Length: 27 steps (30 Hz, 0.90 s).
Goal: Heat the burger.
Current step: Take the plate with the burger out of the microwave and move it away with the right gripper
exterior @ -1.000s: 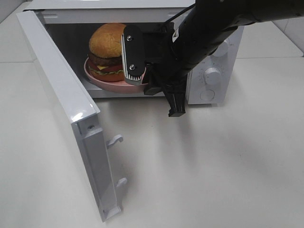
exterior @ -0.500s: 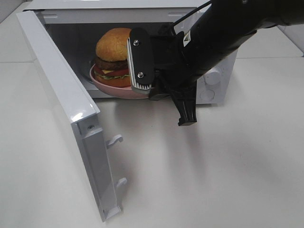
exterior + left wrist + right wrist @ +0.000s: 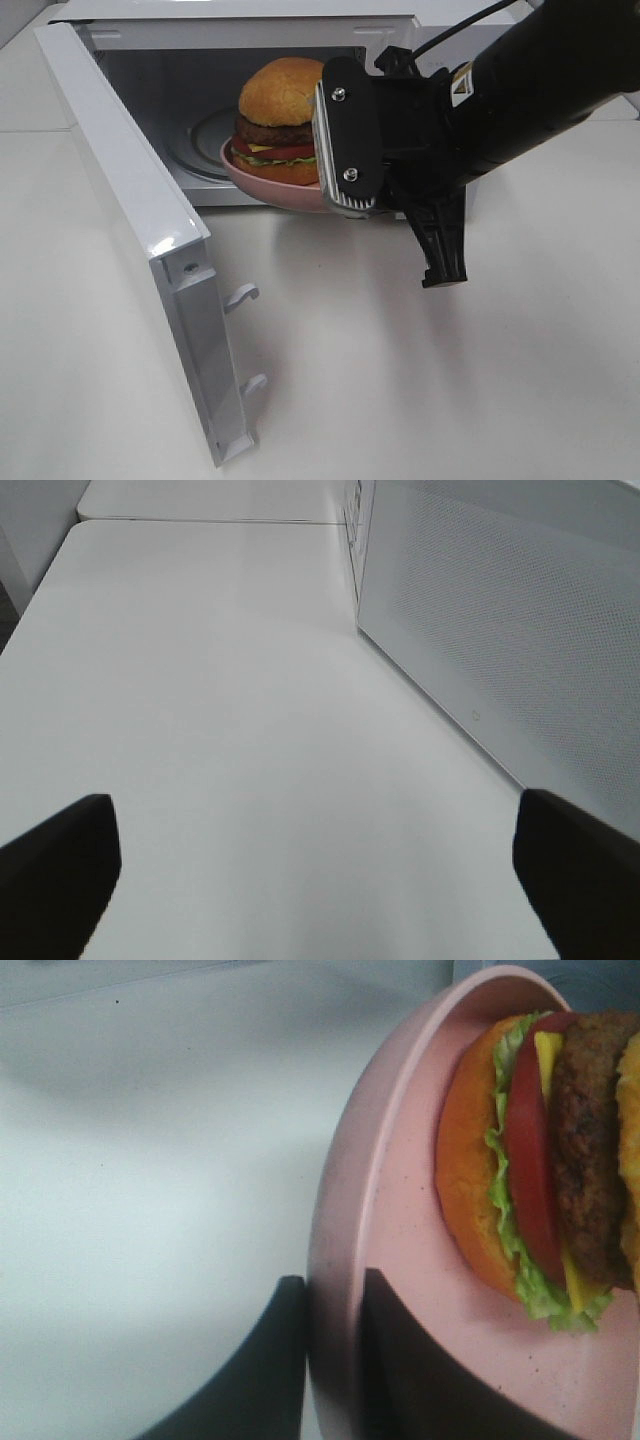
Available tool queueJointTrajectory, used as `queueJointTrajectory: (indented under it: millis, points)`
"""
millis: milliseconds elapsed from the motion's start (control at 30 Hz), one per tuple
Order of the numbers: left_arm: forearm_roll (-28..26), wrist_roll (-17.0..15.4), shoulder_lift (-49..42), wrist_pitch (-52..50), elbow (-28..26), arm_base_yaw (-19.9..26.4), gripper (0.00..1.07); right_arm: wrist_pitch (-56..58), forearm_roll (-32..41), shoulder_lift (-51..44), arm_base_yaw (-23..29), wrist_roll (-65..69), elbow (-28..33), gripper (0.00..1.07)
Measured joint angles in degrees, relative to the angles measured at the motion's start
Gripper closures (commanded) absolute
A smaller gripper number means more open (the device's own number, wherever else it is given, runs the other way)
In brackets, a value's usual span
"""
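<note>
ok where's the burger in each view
exterior high: burger upper middle, at the microwave mouth.
left wrist: not in it.
right wrist: burger along the right edge, layers side-on.
shared landmark: the pink dish under it, rim pinched by the right gripper.

The high camera looks steeply down on the open microwave (image 3: pixel 250 40) and white surface (image 3: pixel 420 380) from nearby. The left wrist camera skims that surface toward the microwave's door. The right wrist camera sits tight against the pink dish (image 3: pixel 340 1240), also seen from above.
</note>
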Motion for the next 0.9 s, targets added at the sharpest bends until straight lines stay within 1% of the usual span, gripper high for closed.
queueJointTrajectory:
  millis: [133, 200, 400, 533, 800, 867, 900]
  points:
    - [0.0, 0.0, 0.0, 0.0, 0.0, 0.0, 0.06, -0.52, -0.29, -1.83, 0.29, 0.06, 1.43, 1.07]
    - [0.0, 0.0, 0.0, 0.0, 0.0, 0.0, 0.06, -1.26, -0.92, -4.35, 1.09, 0.23, 3.27, 1.07]
    - [0.0, 0.0, 0.0, 0.0, 0.0, 0.0, 0.06, -1.78, -1.72, -6.19, 1.6, 0.52, 4.7, 1.07]
    - [0.0, 0.0, 0.0, 0.0, 0.0, 0.0, 0.06, -2.06, -1.89, -9.51, 3.38, 0.57, 7.1, 1.07]
    - [0.0, 0.0, 0.0, 0.0, 0.0, 0.0, 0.06, -2.01, -1.95, -12.89, 3.67, 0.69, 9.45, 1.07]
    - [0.0, 0.0, 0.0, 0.0, 0.0, 0.0, 0.06, -1.6, -3.04, -16.04, 3.67, 1.43, 10.71, 1.07]
    - [0.0, 0.0, 0.0, 0.0, 0.0, 0.0, 0.06, -1.6, -3.04, -16.04, 3.67, 1.43, 10.71, 1.07]
